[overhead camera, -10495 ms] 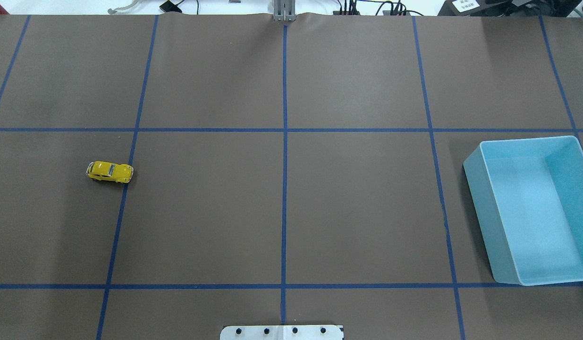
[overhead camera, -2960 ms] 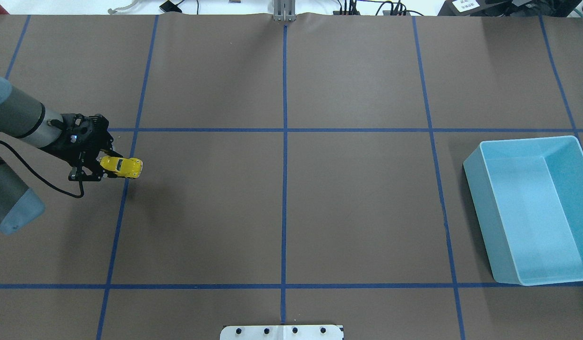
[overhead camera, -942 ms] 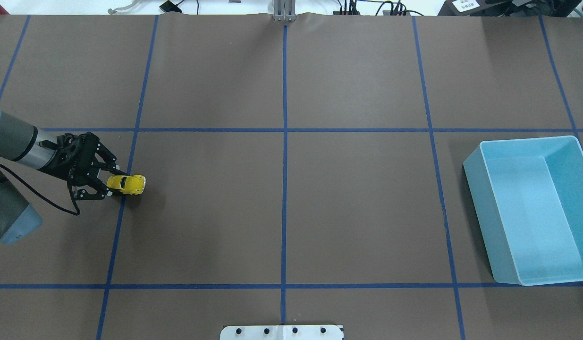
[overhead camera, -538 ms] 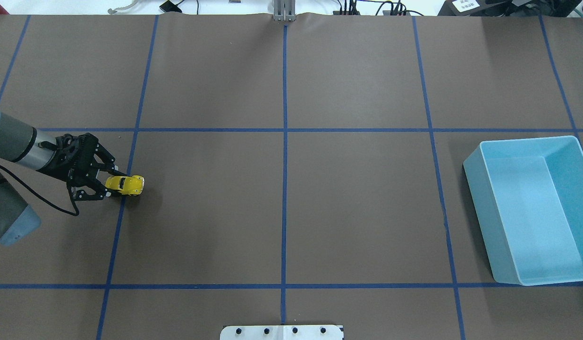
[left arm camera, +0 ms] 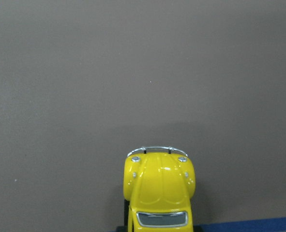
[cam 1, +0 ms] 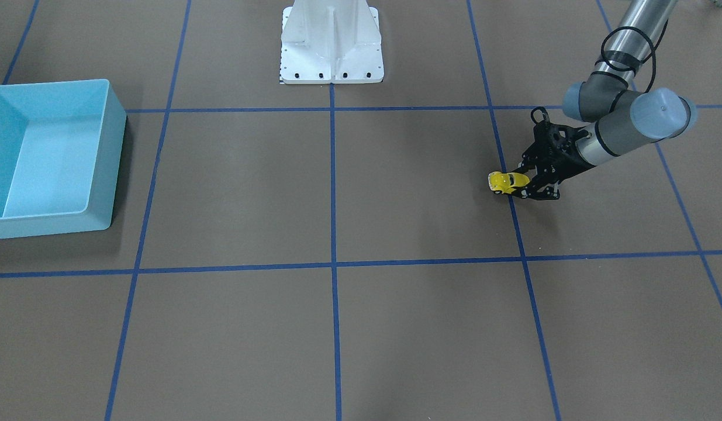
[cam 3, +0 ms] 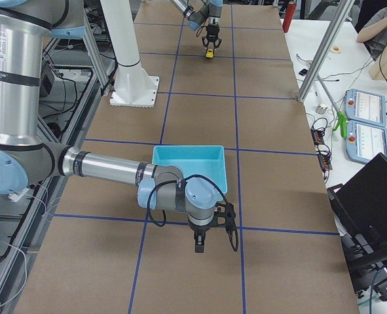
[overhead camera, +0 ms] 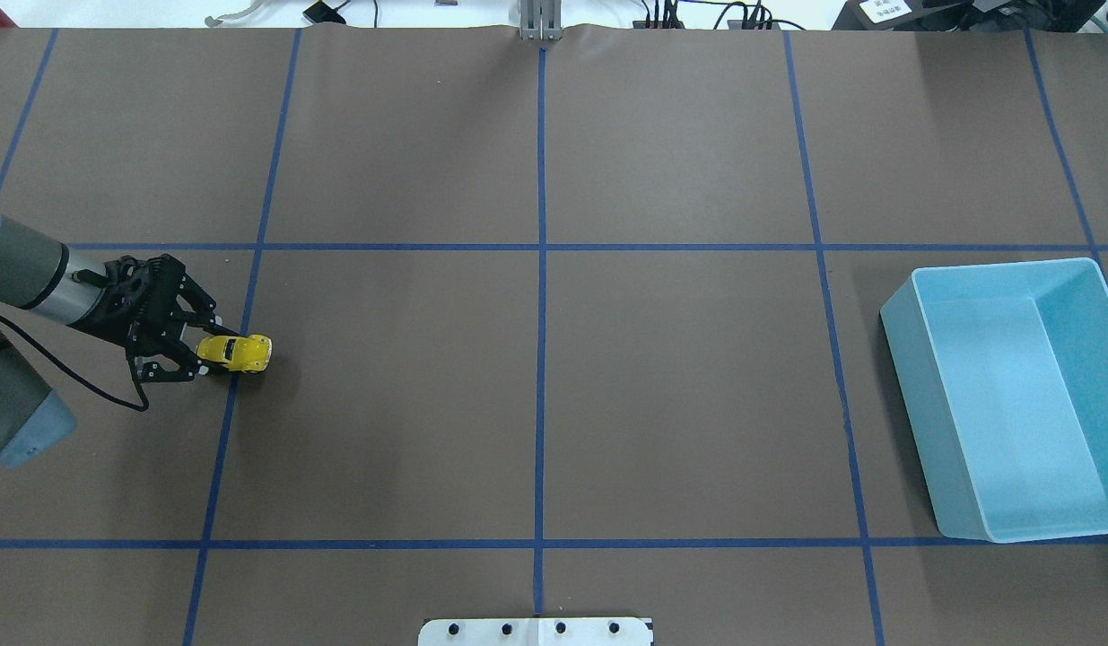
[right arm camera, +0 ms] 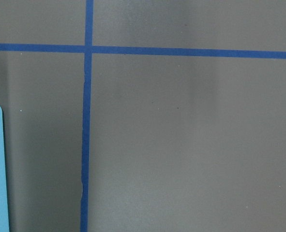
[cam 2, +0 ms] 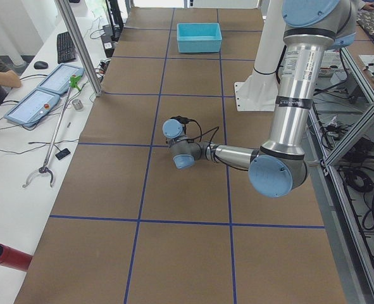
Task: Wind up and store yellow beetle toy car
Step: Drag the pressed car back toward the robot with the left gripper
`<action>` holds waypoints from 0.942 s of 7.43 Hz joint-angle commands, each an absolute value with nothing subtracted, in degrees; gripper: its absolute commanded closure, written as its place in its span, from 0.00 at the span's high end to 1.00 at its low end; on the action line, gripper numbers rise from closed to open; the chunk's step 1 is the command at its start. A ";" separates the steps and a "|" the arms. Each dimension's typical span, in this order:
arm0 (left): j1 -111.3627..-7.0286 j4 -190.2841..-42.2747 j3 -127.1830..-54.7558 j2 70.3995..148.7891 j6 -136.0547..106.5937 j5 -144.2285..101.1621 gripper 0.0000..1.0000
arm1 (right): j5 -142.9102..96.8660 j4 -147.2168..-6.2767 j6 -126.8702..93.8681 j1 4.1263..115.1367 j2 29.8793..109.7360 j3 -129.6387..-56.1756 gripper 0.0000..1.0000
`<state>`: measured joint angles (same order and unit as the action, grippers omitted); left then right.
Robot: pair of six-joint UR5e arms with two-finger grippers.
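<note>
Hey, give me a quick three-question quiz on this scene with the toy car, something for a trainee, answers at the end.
1. True or false: the yellow toy car lies inside the light blue bin.
2. Which arm's fingers are closed on the car's rear end? A) the left arm's B) the right arm's C) neither arm's
3. Fill in: the car's nose points away from the arm, toward the ___.
Key: 1 false; 2 A; 3 bin.
</note>
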<state>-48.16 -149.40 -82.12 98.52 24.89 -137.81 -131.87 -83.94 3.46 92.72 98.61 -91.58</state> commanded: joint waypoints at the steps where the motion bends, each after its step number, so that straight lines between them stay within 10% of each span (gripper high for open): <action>1: -48.34 -149.33 -82.09 98.17 26.09 -138.08 0.00 | -131.84 -83.94 3.43 92.72 98.61 -91.58 1.00; 7: -49.21 -149.15 -80.60 98.09 28.64 -138.25 0.00 | -131.92 -83.94 3.34 92.72 98.61 -91.49 1.00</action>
